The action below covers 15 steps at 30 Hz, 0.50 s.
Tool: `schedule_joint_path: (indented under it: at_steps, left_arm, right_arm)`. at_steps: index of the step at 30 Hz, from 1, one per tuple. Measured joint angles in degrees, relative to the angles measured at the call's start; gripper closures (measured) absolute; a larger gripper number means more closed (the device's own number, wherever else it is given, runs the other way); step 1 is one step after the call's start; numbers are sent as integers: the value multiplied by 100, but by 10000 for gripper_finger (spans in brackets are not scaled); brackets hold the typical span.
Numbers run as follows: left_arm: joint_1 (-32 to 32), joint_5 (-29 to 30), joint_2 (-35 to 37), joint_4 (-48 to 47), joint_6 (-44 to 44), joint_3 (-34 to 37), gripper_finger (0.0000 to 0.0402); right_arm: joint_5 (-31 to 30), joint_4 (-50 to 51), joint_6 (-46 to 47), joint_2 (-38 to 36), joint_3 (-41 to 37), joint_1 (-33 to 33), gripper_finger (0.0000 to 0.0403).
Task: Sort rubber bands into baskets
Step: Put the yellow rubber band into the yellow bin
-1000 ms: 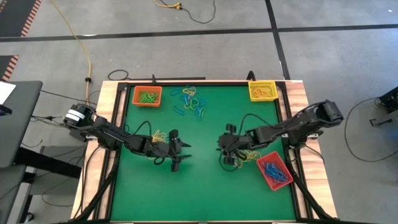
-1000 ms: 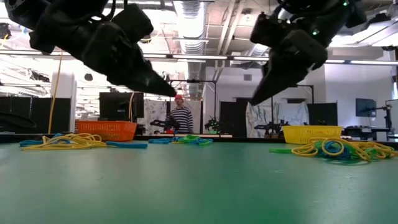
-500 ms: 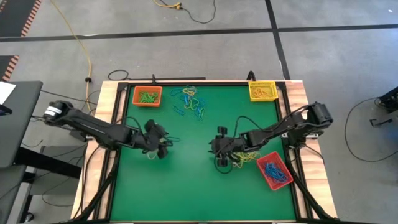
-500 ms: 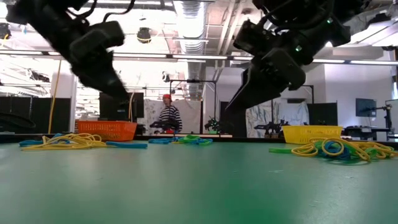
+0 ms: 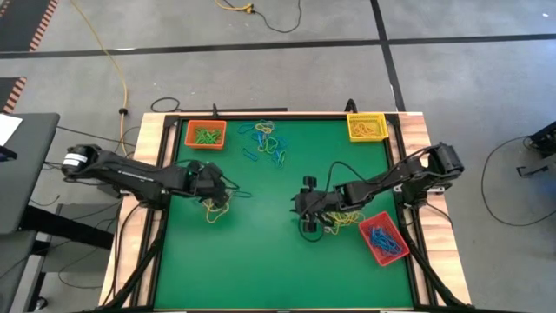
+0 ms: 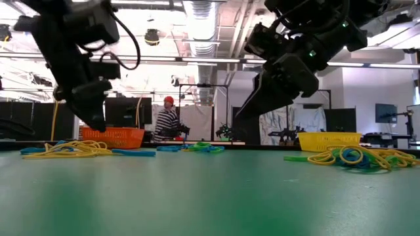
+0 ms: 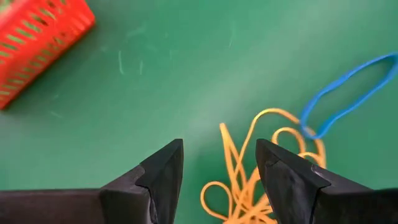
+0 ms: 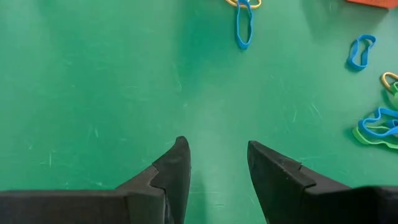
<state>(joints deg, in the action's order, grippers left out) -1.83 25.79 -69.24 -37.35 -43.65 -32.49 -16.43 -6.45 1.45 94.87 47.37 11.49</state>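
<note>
My left gripper (image 7: 219,146) hangs open, slanting down over a small heap of yellow rubber bands (image 7: 249,180) at the table's left (image 5: 217,206). A blue band (image 7: 348,90) lies just beyond the heap. The fingers stay clear of the bands. My right gripper (image 8: 214,146) is open over bare green mat right of centre (image 5: 301,209), beside another heap of bands (image 5: 343,219). The orange basket (image 5: 206,134) holds green bands. The yellow basket (image 5: 367,127) holds yellow ones and the red basket (image 5: 382,239) blue ones.
More loose blue, green and yellow bands lie at the far middle (image 5: 265,143) and show in the right wrist view (image 8: 244,28). The green mat (image 5: 261,261) has a wooden border. In the low view a person (image 6: 167,121) stands in the room behind.
My left gripper has drawn back toward the table's left edge, from mid-table to above the yellow heap. It has rolled and tipped from nearly level to steeply down. My right gripper has shifted a little toward the left and down, then held still. Both stay open.
</note>
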Motion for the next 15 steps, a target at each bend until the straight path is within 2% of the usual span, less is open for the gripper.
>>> schedule_joint_path:
  at_steps: [3, 11, 15]
  left_arm:
    - [223, -274, -262, 177, 344, 2, 210]
    - [628, -568, -832, 353, 803, 2, 210]
    - [773, -608, -971, 494, 1052, -20, 236]
  right_arm:
    - [2, 1, 0, 0, 0, 7, 216]
    - [2, 4, 4, -2, 0, 15, 216]
    - [4, 3, 4, -2, 0, 15, 216]
